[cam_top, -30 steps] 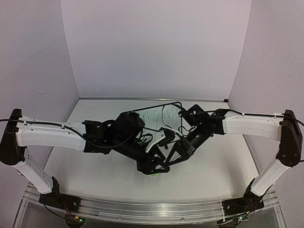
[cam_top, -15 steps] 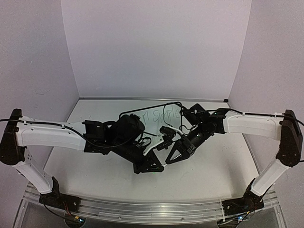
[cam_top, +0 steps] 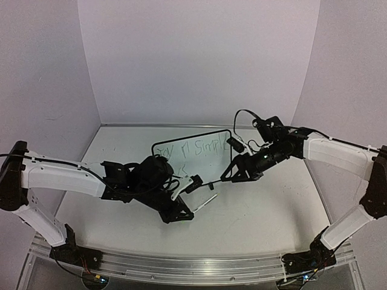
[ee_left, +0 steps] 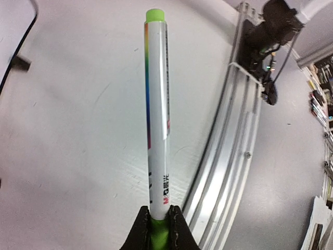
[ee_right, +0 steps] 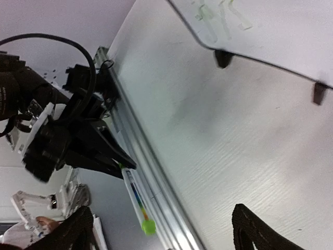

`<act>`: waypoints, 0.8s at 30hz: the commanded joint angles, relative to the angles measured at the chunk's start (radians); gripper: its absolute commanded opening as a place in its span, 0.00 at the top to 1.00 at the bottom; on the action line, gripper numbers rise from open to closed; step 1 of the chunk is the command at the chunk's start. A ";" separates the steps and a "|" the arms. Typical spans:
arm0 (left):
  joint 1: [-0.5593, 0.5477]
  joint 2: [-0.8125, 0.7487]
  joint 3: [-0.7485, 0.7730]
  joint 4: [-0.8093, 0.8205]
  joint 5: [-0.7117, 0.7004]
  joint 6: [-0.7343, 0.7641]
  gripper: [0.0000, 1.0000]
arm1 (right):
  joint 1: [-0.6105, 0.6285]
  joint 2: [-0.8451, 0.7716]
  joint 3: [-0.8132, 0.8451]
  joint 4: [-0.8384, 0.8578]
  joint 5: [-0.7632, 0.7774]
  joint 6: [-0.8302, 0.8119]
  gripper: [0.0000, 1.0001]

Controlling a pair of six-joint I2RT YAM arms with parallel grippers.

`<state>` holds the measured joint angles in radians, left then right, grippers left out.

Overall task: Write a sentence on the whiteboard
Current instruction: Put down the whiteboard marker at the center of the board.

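Note:
The whiteboard (cam_top: 192, 158) stands at the middle back of the table with the green sentence (cam_top: 195, 148) on it in two lines. In the right wrist view I see the whiteboard's (ee_right: 281, 31) lower edge and two black feet. My left gripper (cam_top: 186, 212) is shut on the green end of a white marker (cam_top: 206, 201), in front of the board. The marker (ee_left: 157, 104) juts straight out from the left gripper (ee_left: 157, 229), its green tip far from the jaws. My right gripper (cam_top: 228, 176) stands open and empty to the right of the marker (ee_right: 136, 197).
An aluminium rail (cam_top: 193, 269) runs along the table's near edge, close under the marker in the left wrist view, where the rail (ee_left: 234, 130) curves past. The right arm's base (ee_left: 276, 26) sits on it. White walls close the back and both sides.
The left gripper has shut on the marker and drawn back toward the near left. The right gripper has opened and pulled away to the right. The board now shows almost in full.

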<state>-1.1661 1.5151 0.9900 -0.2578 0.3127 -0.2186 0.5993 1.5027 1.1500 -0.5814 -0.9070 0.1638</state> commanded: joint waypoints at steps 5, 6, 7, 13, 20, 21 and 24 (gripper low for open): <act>0.175 -0.229 -0.193 -0.115 -0.145 -0.217 1.00 | -0.167 -0.097 -0.012 0.020 0.393 0.067 0.02; 0.193 -0.251 -0.212 -0.141 -0.153 -0.239 1.00 | -0.190 -0.103 -0.018 0.021 0.407 0.071 0.02; 0.211 -0.274 -0.228 -0.167 -0.161 -0.259 1.00 | -0.215 -0.107 -0.025 0.022 0.422 0.074 0.02; 0.309 -0.371 -0.279 -0.333 -0.215 -0.352 1.00 | -0.357 -0.120 -0.059 0.044 0.462 0.094 0.02; 0.496 -0.327 -0.282 -0.363 -0.238 -0.317 1.00 | -0.415 -0.133 -0.063 0.091 0.546 0.107 0.02; 0.526 -0.307 -0.278 -0.345 -0.238 -0.305 0.99 | -0.421 -0.136 -0.064 0.099 0.561 0.110 0.02; 0.612 -0.231 -0.254 -0.258 -0.241 -0.254 0.97 | -0.427 -0.151 -0.080 0.133 0.600 0.121 0.02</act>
<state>-0.6470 1.2041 0.7044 -0.5983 0.0972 -0.5334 0.1838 1.3996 1.0890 -0.5189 -0.3897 0.2657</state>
